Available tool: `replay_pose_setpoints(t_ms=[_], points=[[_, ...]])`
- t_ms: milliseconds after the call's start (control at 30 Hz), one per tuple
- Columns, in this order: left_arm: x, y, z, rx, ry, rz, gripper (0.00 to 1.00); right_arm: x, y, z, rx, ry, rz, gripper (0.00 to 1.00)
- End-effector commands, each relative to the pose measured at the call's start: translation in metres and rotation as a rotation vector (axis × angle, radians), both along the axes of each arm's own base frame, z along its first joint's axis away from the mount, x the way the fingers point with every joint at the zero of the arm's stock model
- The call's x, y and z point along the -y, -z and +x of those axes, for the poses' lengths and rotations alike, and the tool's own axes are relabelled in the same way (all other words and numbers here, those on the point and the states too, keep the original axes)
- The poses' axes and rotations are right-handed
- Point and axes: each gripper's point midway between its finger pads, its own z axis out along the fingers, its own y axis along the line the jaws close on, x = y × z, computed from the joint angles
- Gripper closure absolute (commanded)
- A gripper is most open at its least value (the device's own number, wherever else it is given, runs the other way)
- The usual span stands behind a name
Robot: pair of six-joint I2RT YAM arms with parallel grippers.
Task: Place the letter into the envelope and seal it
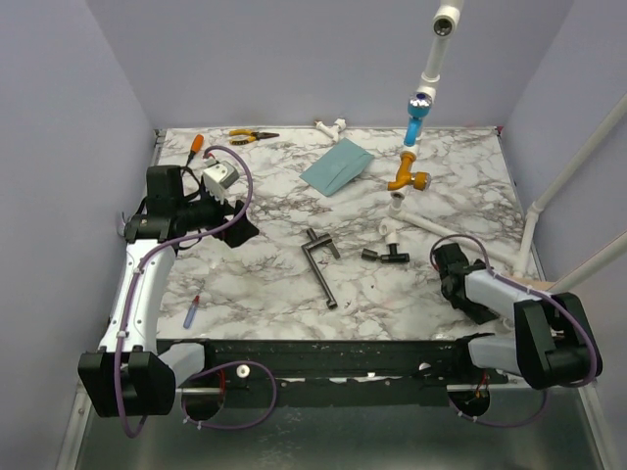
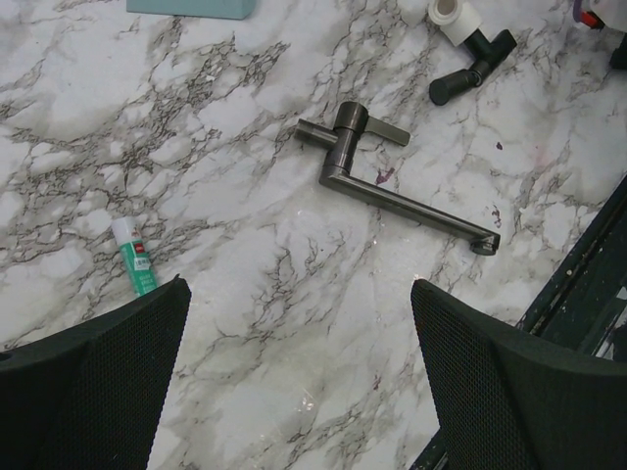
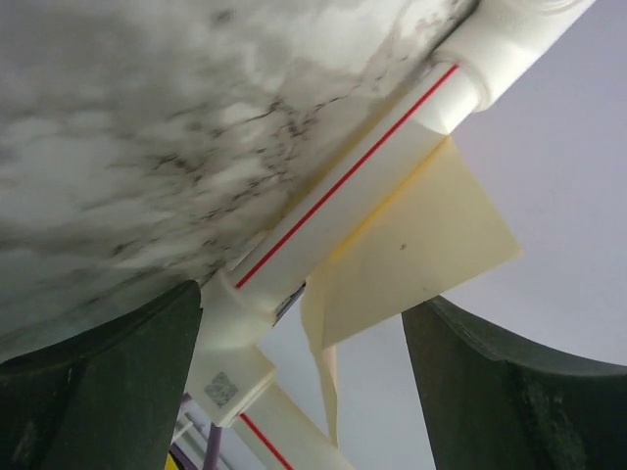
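Note:
The teal envelope [image 1: 338, 166] lies flat at the back middle of the marble table; its edge shows at the top of the left wrist view [image 2: 191, 7]. The tan letter [image 3: 421, 245] sticks out past the table's right edge, tucked behind a white pipe with a red line [image 3: 343, 186]; a sliver of it shows in the top view [image 1: 537, 285]. My right gripper [image 1: 446, 262] is open and empty, and in its wrist view [image 3: 304, 382] the letter lies ahead between the fingers. My left gripper [image 1: 240, 230] is open and empty over bare marble [image 2: 299, 382], far from the envelope.
A dark metal tap handle [image 1: 323, 264] and a black valve on a white fitting [image 1: 387, 250] lie mid-table. A white pipe assembly with blue and orange valves [image 1: 416, 127] stands at the back right. Pliers [image 1: 253, 137] lie at the back left. A small green-and-white tube [image 2: 132, 257] lies near the left gripper.

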Motion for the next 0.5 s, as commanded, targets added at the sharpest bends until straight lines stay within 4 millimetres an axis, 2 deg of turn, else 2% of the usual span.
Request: replay_pose_setpoints(t_ms=[0,133,267,367,467], points=[[-0.001,-0.004,0.004,0.015,0.002,0.020,0.07,-0.005,-0.018,0.035,0.111,0.051,0.026,0.18],[-0.001,-0.006,0.004,0.017,0.005,0.023,0.08,-0.019,-0.027,0.067,0.155,0.108,0.107,0.20],[-0.001,-0.004,0.002,0.011,0.013,0.021,0.08,-0.025,-0.026,0.083,0.163,0.136,0.125,0.21],[-0.001,-0.004,0.003,0.009,0.012,0.020,0.08,-0.023,-0.027,0.081,0.174,0.147,0.110,0.21],[0.000,-0.005,0.003,0.009,0.012,0.018,0.08,-0.012,-0.035,0.066,0.163,0.139,0.034,0.20]])
